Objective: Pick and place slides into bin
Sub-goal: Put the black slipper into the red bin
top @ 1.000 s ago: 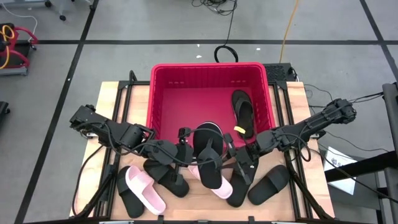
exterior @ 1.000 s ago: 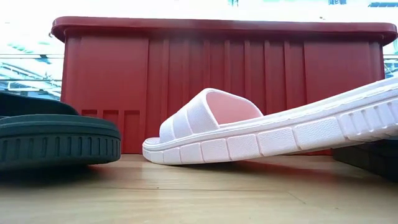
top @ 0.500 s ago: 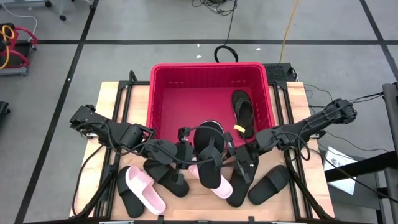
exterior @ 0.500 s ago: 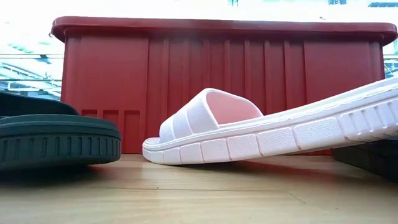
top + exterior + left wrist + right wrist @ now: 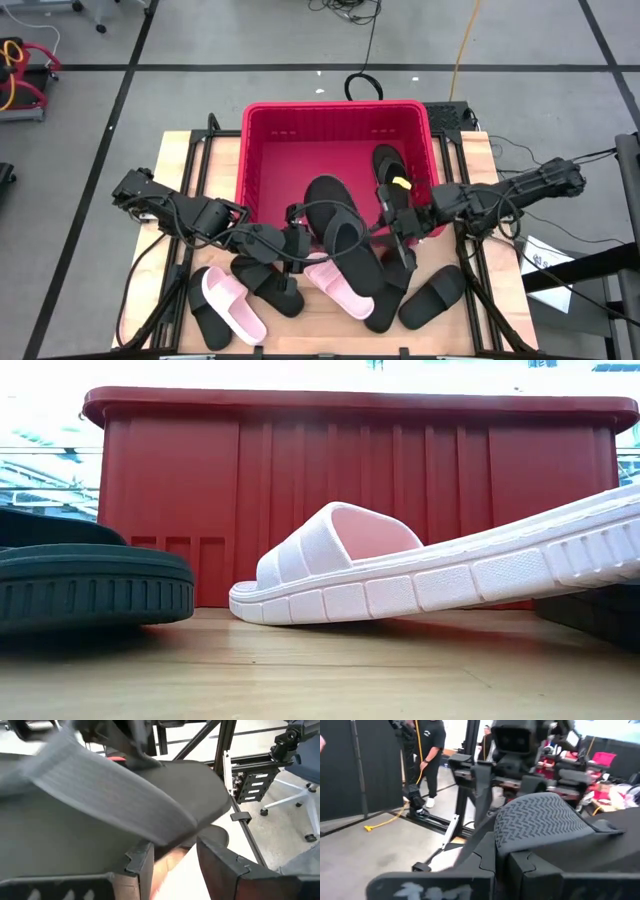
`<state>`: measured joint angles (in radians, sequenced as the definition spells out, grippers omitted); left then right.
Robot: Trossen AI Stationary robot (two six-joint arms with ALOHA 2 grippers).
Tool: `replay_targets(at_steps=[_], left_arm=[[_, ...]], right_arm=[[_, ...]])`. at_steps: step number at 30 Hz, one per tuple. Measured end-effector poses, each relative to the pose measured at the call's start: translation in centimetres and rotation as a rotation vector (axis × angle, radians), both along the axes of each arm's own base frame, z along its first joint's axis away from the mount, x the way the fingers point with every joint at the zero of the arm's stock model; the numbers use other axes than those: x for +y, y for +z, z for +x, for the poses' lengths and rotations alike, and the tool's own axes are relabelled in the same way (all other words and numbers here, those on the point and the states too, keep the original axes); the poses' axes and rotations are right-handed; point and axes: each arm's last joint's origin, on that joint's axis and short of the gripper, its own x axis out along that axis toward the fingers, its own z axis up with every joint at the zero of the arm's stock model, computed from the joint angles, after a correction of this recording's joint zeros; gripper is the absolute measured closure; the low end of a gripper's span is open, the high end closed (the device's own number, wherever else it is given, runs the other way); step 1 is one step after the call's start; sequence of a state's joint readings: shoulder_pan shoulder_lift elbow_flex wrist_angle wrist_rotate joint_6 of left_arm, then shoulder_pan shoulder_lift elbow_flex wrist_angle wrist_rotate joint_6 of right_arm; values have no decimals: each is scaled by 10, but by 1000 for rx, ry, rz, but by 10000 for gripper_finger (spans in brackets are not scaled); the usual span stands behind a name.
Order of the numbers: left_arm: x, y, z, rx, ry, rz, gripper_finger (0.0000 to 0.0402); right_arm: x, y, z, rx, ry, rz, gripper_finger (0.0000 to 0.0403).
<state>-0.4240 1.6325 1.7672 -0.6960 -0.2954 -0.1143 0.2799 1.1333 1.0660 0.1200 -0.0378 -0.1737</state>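
Note:
The red bin (image 5: 262, 150) stands at the table's far middle, and one black slide (image 5: 388, 165) lies in it. A second black slide (image 5: 340, 235) hangs above the bin's near rim, with my right gripper (image 5: 385, 228) shut on it. My left gripper (image 5: 300, 245) stands open just left of that slide, and its fingers (image 5: 140, 865) stand apart over a pink slide (image 5: 175, 865). Several more slides lie on the table's near part: a pink one (image 5: 232, 305) and black ones (image 5: 432, 297) (image 5: 270, 285). My right gripper holds the black slide by its right long edge (image 5: 370, 235), near the strap, and comes at it from the table's right. Its own fingers hide the exact place. The patterned strap (image 5: 535, 825) rises beyond the fingers. The slide is lifted clear, its far end above the bin.
The bin's near wall (image 5: 350, 490) rises right behind the slides. In the low view a pink slide (image 5: 400, 575) lies tilted on another, and a black one (image 5: 90, 585) sits at the left. A person (image 5: 427, 750) stands in the room beyond the table.
My left gripper has opened and let go of the black slide. My right gripper has gone up and toward the bin with that slide, which now hangs higher, its far end out over the bin's near rim.

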Motion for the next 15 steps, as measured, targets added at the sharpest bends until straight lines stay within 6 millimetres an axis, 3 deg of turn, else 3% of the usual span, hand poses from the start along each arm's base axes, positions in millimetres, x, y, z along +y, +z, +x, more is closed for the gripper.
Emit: replay_targets(at_steps=[15], left_arm=[[0, 0, 0, -1, 60, -37, 261]], right_arm=[[-35, 17, -28, -39, -129, -76, 403]])
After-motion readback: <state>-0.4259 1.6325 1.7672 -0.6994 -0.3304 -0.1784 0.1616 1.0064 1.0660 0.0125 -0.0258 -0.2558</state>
